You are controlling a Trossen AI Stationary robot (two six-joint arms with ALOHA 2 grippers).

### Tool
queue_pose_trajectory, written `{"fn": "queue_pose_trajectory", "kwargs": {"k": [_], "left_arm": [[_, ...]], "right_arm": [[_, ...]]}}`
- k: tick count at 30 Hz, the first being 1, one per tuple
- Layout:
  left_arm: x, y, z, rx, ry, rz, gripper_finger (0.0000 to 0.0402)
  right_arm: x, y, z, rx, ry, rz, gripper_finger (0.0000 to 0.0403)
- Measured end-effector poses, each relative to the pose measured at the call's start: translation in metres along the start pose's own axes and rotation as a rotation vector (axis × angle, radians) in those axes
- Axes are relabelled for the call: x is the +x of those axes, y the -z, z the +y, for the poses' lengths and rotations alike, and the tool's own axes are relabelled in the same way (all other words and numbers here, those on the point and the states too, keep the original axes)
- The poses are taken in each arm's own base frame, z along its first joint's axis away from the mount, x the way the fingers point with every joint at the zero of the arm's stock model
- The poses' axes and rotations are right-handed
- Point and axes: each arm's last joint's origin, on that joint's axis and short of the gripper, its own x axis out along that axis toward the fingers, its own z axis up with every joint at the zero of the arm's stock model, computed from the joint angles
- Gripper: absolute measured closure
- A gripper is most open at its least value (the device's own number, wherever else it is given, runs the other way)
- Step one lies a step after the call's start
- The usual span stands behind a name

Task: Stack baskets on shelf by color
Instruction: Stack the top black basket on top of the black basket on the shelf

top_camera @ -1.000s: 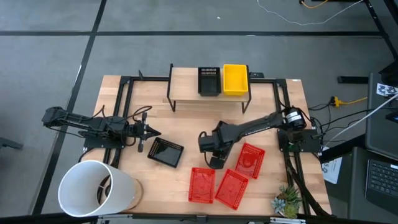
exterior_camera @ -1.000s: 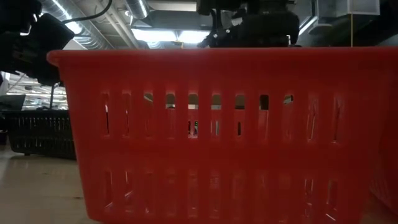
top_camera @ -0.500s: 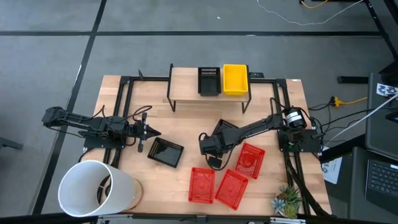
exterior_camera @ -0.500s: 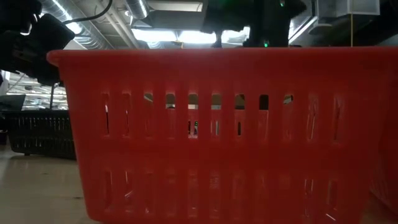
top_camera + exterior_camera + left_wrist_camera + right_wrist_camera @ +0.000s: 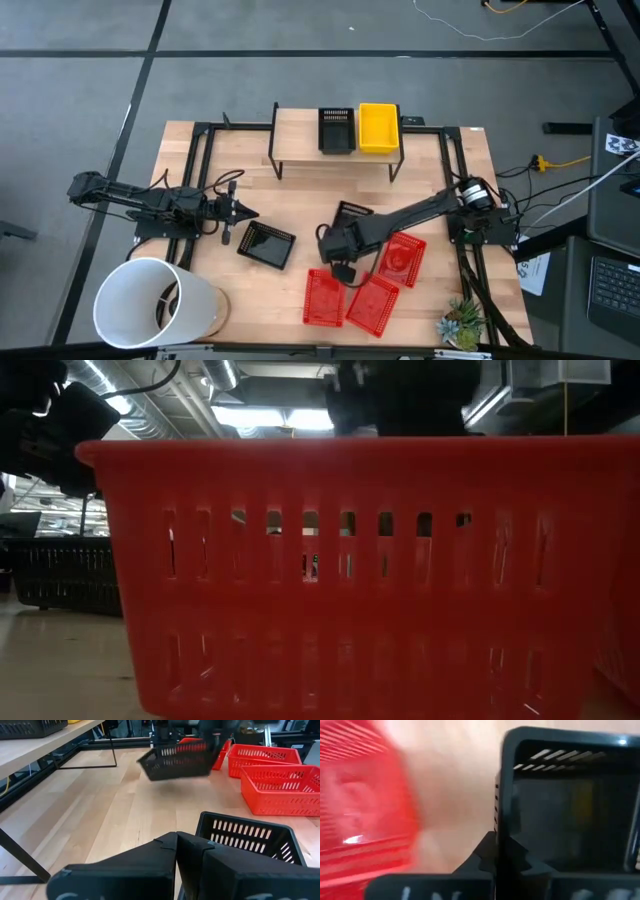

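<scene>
**Right jaws clamp a black basket in the air; left jaws pressed together**

The left gripper [image 5: 248,212] has its fingers [image 5: 200,851] pressed together with nothing between them. It hangs over the left part of the table [image 5: 300,195], its arm stretched in from the left edge. Just right of its tip a black basket [image 5: 267,244] rests on the wood, turned at a slant; the left wrist view shows its slotted wall [image 5: 250,834] right in front of the fingers.

Front left, the white bucket [image 5: 155,302] stands upright at the table corner.

At the rear centre stands the shelf [image 5: 300,140]. On its plank sit a black basket [image 5: 336,129] and, touching it on the right, a yellow one [image 5: 378,127].

In mid-table the right gripper [image 5: 335,243] grips the rim of another black basket [image 5: 352,215]. The left wrist view shows that basket [image 5: 177,761] tilted and clear of the wood, a shadow beneath it. The right wrist view shows the fingers closed on its dark wall [image 5: 560,795].

Three red baskets lie at the front right: one [image 5: 324,297] below the right gripper, one [image 5: 372,303] just beside it, and one [image 5: 402,256] farther right under the right arm. The low view is filled by a red basket wall [image 5: 340,580].
</scene>
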Motion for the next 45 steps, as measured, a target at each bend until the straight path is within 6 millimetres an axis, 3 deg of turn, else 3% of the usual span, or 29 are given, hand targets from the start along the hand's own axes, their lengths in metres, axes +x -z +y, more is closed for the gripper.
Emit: {"fn": "queue_pose_trajectory", "kwargs": {"k": [5, 9, 14, 16, 18, 22, 25, 28, 34, 41, 45], "left_arm": [[0.0, 0.0, 0.0, 0.0, 0.0, 0.0, 0.0401], [0.0, 0.0, 0.0, 0.001, 0.0, 0.0, 0.0401], [0.0, 0.0, 0.0, 0.003, -0.009, 0.0, 0.0401], [0.0, 0.0, 0.0, 0.003, -0.013, 0.0, 0.0401], [0.0, 0.0, 0.0, 0.004, -0.013, 0.0, 0.0401], [0.0, 0.0, 0.001, 0.004, -0.016, 0.002, 0.0401], [0.0, 0.001, 0.001, 0.007, -0.034, 0.015, 0.0401], [0.0, 0.001, 0.001, 0.007, -0.038, 0.015, 0.0401], [0.0, 0.001, 0.001, 0.023, -0.038, 0.016, 0.0401], [0.0, 0.001, 0.001, 0.03, -0.038, 0.016, 0.0401], [0.0, 0.001, 0.001, 0.026, -0.038, 0.016, 0.0401]], "right_arm": [[-0.061, -0.017, 0.016, -0.137, 0.032, -0.127, 0.0402], [-0.111, -0.033, 0.007, -0.274, 0.167, -0.26, 0.0402], [-0.172, -0.057, -0.032, -0.391, 0.396, -0.408, 0.0402], [-0.192, -0.068, -0.057, -0.409, 0.433, -0.449, 0.0403], [-0.2, -0.079, -0.086, -0.426, 0.453, -0.476, 0.0403], [-0.19, -0.097, -0.15, -0.41, 0.354, -0.426, 0.0403], [-0.167, -0.103, -0.195, -0.337, 0.266, -0.354, 0.0403], [-0.138, -0.105, -0.226, -0.284, 0.221, -0.284, 0.0403], [-0.114, -0.1, -0.239, -0.268, 0.174, -0.213, 0.0403], [-0.117, -0.1, -0.24, -0.234, 0.173, -0.223, 0.0398], [-0.117, -0.097, -0.243, -0.224, 0.171, -0.199, 0.0369]]}}
